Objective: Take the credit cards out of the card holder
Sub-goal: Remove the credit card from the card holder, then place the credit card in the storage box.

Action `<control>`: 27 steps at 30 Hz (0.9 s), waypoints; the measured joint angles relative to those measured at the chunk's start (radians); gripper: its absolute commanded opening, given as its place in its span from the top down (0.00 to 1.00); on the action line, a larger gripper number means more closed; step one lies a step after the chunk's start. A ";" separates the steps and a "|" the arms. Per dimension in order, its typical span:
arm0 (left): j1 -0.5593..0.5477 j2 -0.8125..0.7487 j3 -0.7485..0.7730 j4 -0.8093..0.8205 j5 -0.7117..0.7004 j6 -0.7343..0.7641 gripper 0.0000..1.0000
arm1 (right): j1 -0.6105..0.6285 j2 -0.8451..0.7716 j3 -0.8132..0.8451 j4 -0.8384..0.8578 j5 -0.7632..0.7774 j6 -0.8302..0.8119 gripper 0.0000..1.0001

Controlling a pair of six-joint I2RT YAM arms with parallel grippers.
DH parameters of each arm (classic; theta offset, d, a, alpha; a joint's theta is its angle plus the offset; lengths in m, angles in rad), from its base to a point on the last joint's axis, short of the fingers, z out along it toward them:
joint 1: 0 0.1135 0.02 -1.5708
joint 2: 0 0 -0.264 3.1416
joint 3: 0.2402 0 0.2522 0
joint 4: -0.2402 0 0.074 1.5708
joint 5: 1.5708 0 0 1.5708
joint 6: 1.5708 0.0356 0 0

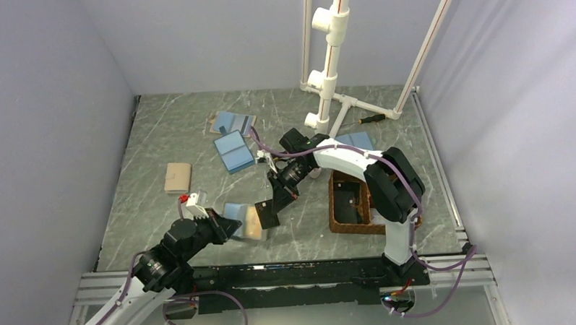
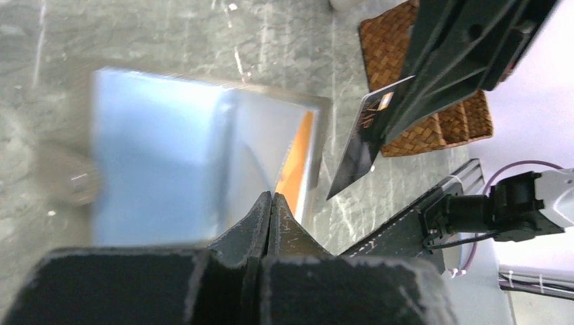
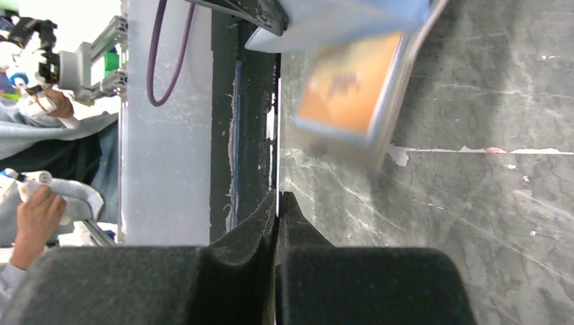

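left end effector closed on the card holder edge, bracing it over the surface, we judge | right end effector pinches one credit card, apart from the holder, near the wicker tray | holder blurred; we cannot tell whether more cards remain

card holder blurred, credit card print unreadable

1. Top view: fixed high at the near side, looking steeply down over the whole bench.
2. Left wrist view: close above the left tool, facing the card holder.
3. Right wrist view: close above the right tool, facing the holder from the opposite side; all 3 views share it.
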 measured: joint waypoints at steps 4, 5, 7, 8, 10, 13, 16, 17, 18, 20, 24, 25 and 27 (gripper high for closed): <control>0.000 -0.004 0.000 -0.051 -0.018 -0.005 1.00 | 0.013 0.000 0.023 -0.039 0.024 -0.050 1.00; 0.000 -0.004 0.000 -0.058 -0.021 -0.007 1.00 | 0.017 0.000 0.027 -0.049 0.029 -0.062 1.00; 0.000 -0.004 0.000 -0.065 -0.024 -0.012 1.00 | 0.029 0.000 0.037 -0.073 0.045 -0.091 1.00; 0.000 -0.004 0.000 -0.065 -0.024 -0.013 1.00 | 0.035 0.000 0.043 -0.089 0.053 -0.106 1.00; 0.000 -0.004 0.000 -0.065 -0.027 -0.016 1.00 | 0.052 0.000 0.054 -0.120 0.073 -0.141 1.00; 0.000 0.001 0.000 -0.065 -0.031 -0.017 1.00 | 0.074 0.000 0.066 -0.163 0.100 -0.196 1.00; 0.000 0.015 0.000 -0.064 -0.031 -0.017 1.00 | 0.092 -0.004 0.068 -0.208 0.130 -0.260 1.00; 0.000 0.022 0.000 -0.062 -0.031 -0.018 1.00 | 0.097 -0.011 0.068 -0.228 0.140 -0.285 1.00; 0.000 0.028 -0.001 -0.058 -0.030 -0.018 1.00 | 0.102 -0.021 0.068 -0.246 0.152 -0.310 1.00; 0.000 0.042 -0.003 -0.049 -0.029 -0.020 1.00 | 0.105 -0.060 0.066 -0.282 0.170 -0.360 1.00; 0.000 0.083 -0.006 -0.015 -0.022 -0.020 1.00 | 0.105 -0.192 0.045 -0.334 0.213 -0.453 1.00; 0.000 0.094 -0.006 -0.005 -0.019 -0.020 1.00 | 0.105 -0.222 0.035 -0.341 0.221 -0.468 1.00; 0.000 0.126 -0.006 0.019 -0.015 -0.020 1.00 | 0.105 -0.296 -0.010 -0.343 0.251 -0.502 1.00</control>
